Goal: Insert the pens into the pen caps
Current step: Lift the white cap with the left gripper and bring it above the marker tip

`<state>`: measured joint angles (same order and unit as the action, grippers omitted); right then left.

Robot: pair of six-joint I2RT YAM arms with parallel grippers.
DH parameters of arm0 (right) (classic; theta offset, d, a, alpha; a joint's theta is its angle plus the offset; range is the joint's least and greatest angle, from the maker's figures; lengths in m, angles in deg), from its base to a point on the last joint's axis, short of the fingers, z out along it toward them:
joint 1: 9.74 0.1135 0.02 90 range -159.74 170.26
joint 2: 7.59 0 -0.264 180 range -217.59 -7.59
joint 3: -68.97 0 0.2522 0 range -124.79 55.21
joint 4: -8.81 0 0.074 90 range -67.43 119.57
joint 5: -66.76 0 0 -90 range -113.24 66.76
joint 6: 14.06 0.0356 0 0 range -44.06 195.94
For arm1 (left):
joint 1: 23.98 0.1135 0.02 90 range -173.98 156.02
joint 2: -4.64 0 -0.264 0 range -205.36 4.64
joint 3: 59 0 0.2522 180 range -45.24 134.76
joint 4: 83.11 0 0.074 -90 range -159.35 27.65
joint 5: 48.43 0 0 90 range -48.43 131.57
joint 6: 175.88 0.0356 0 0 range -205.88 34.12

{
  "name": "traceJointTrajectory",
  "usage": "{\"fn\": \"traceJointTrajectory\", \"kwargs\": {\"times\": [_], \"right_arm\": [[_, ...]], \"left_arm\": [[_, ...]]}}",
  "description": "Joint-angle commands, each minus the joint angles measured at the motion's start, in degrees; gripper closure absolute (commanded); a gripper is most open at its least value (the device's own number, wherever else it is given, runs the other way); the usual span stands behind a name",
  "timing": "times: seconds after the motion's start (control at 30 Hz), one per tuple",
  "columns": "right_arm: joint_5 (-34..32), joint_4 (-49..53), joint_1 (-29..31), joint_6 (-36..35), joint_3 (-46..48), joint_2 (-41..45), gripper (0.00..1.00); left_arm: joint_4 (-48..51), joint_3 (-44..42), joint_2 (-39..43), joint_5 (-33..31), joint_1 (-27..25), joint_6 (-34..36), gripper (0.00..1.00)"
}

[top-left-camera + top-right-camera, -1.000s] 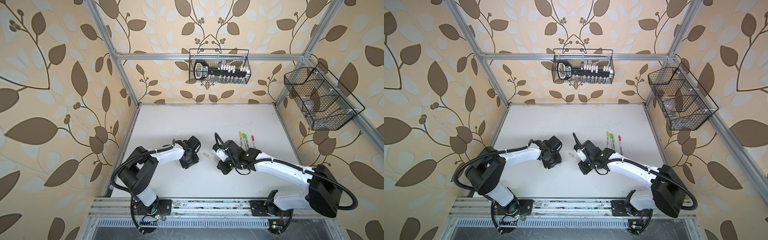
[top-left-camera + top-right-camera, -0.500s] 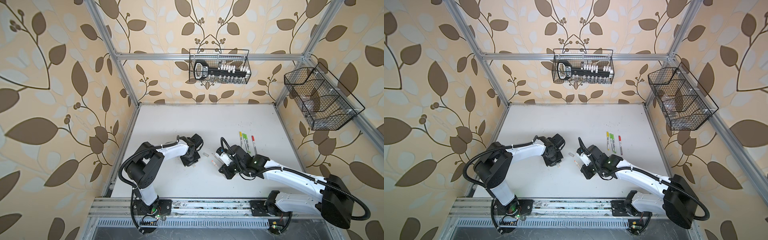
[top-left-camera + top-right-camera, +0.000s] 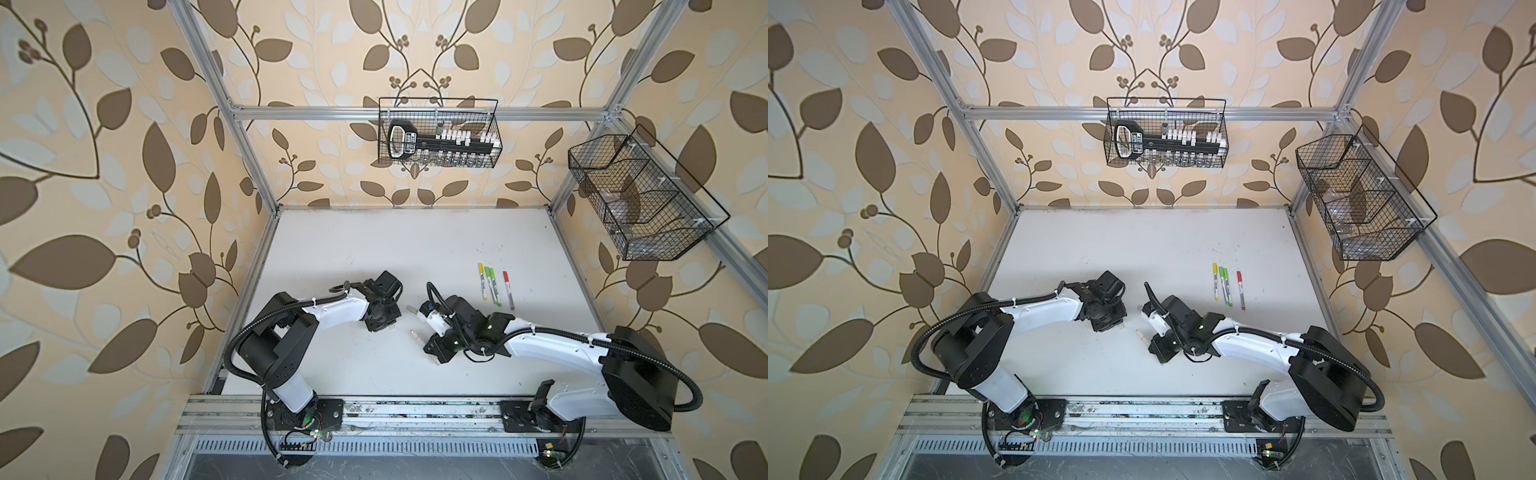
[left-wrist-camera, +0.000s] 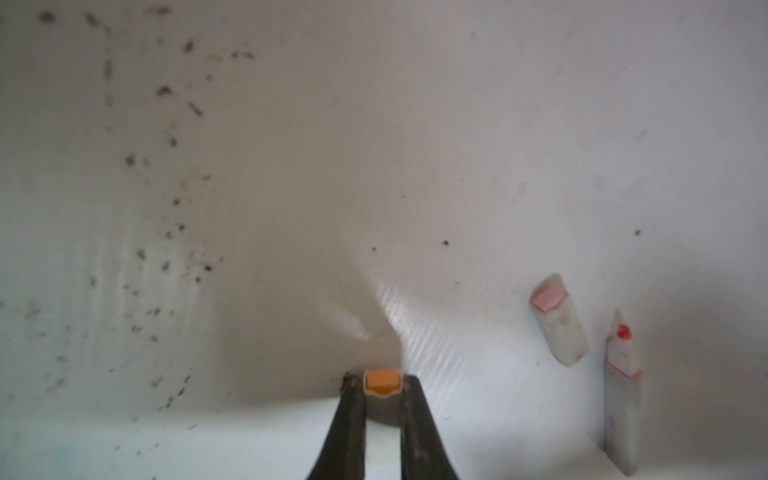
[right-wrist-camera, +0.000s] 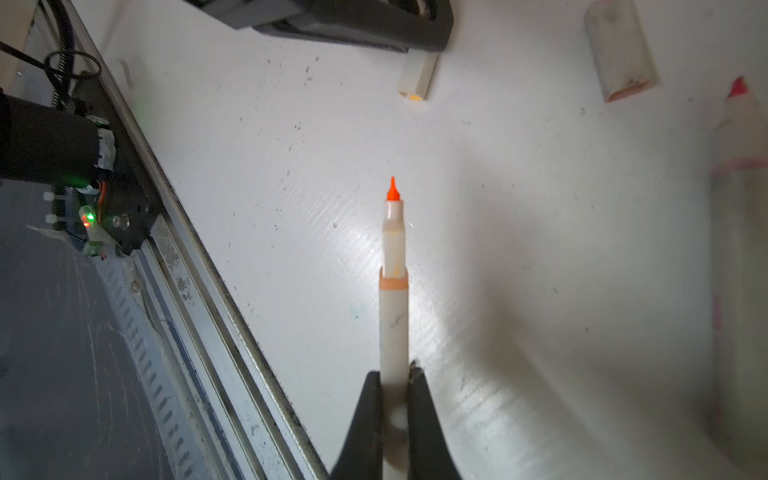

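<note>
My left gripper is shut on a short whitish pen cap with an orange end, low over the white table. That cap also shows in the right wrist view, poking out from the left gripper. My right gripper is shut on the barrel of a white pen, whose bare orange tip points toward the left gripper, a short gap away. A second whitish cap with a pink end lies loose beside a red-tipped uncapped pen.
Several capped pens with yellow, green and red caps lie side by side at the right middle of the table. A wire basket hangs on the back wall and another on the right wall. The aluminium rail runs along the front edge.
The left gripper's jaws have closed on the orange-ended cap. The right gripper, holding the pen, has shifted toward the front of the table.
</note>
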<state>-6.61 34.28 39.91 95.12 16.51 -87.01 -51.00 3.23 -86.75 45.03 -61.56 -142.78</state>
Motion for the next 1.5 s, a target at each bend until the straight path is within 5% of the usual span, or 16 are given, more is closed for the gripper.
{"fn": "traceJointTrajectory", "kwargs": {"times": [0.0, 0.17, 0.47, 1.47], "right_arm": [[2.84, -4.03, -1.48, 2.55, 0.84, -0.77, 0.99], [5.13, -7.08, -4.09, 4.26, 1.76, -1.36, 0.99], [-2.19, -9.81, -4.04, 4.86, 2.58, 1.81, 0.99], [-3.88, -13.32, -3.98, 3.63, 0.25, -0.36, 1.0]], "left_arm": [[-7.35, -0.86, 5.4, 0.43, -0.39, 7.31, 0.94], [-16.35, -4.83, 11.59, 3.88, -0.21, 12.34, 0.95], [-24.74, -9.2, 16.53, 8.34, 1.87, 14.01, 0.95], [-27.31, -9.0, 14.76, 14.46, 2.09, 11.67, 0.97]]}}
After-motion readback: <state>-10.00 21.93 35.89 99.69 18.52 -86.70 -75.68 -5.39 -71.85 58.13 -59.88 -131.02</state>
